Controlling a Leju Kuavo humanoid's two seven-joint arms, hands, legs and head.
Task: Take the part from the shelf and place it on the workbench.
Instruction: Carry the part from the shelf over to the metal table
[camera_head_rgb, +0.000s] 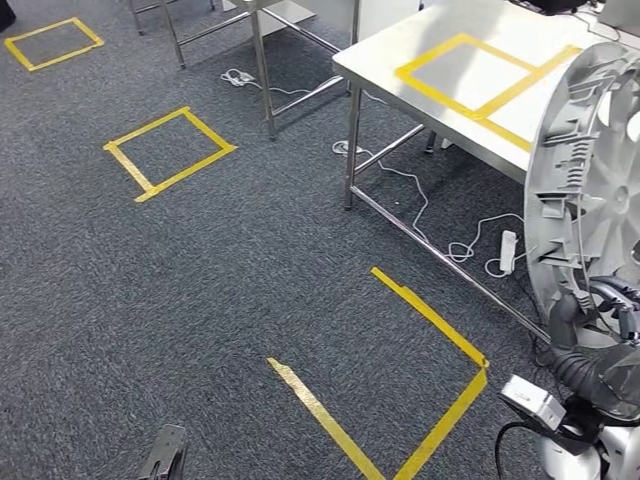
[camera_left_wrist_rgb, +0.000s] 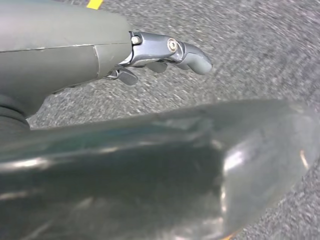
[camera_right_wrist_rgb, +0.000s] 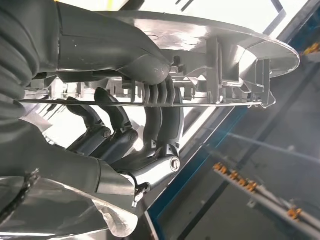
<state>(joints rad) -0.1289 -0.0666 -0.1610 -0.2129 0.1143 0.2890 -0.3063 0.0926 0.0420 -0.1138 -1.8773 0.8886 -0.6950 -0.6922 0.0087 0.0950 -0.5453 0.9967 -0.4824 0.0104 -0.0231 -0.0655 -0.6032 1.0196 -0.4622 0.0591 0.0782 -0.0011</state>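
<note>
Grey plastic part (camera_head_rgb: 585, 180) gripped by right robot hand (camera_right_wrist_rgb: 151, 125), left robot hand (camera_left_wrist_rgb: 166, 55) empty, fingers apart

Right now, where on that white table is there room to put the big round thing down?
The workbench top is bare inside the left yellow tape rectangle and along its near edge. The wheel cover, gripped by the right hand, hides the right end. Below, it is crowded: cables and a power strip lie by the legs.

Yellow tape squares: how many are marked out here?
5: far-left floor square, mid-floor square, a partly shown near one, and two adjoining ones on the workbench. More may lie outside the picture.
</note>
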